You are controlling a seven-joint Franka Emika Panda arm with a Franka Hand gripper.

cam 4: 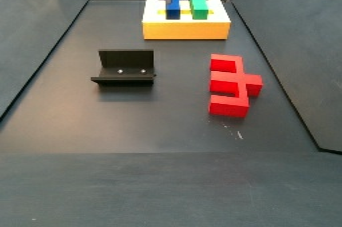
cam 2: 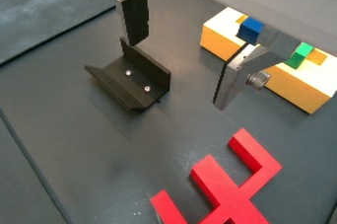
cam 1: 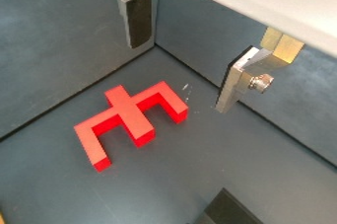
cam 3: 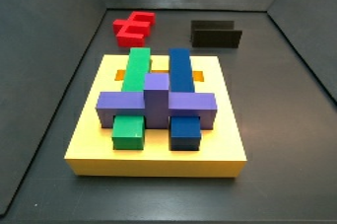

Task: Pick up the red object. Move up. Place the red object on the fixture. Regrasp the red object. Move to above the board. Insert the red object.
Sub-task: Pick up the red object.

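Observation:
The red object [cam 1: 125,119] [cam 2: 231,188] lies flat on the dark floor, and both side views show it [cam 3: 133,27] [cam 4: 231,83] beside the fixture. My gripper [cam 1: 187,55] [cam 2: 184,50] hangs open above the floor with nothing between its fingers; the red object lies below and off to one side, untouched. The black fixture [cam 2: 132,82] [cam 3: 216,35] [cam 4: 124,68] stands on the floor well below the open fingers. The yellow board [cam 2: 224,36] [cam 3: 158,154] [cam 4: 187,29] carries green, blue and purple blocks. Neither side view shows the gripper plainly.
Grey walls [cam 3: 53,80] [cam 4: 47,41] enclose the floor on all sides. The board fills one end of the enclosure, and the red object and fixture share the other end, roughly a hand's width apart.

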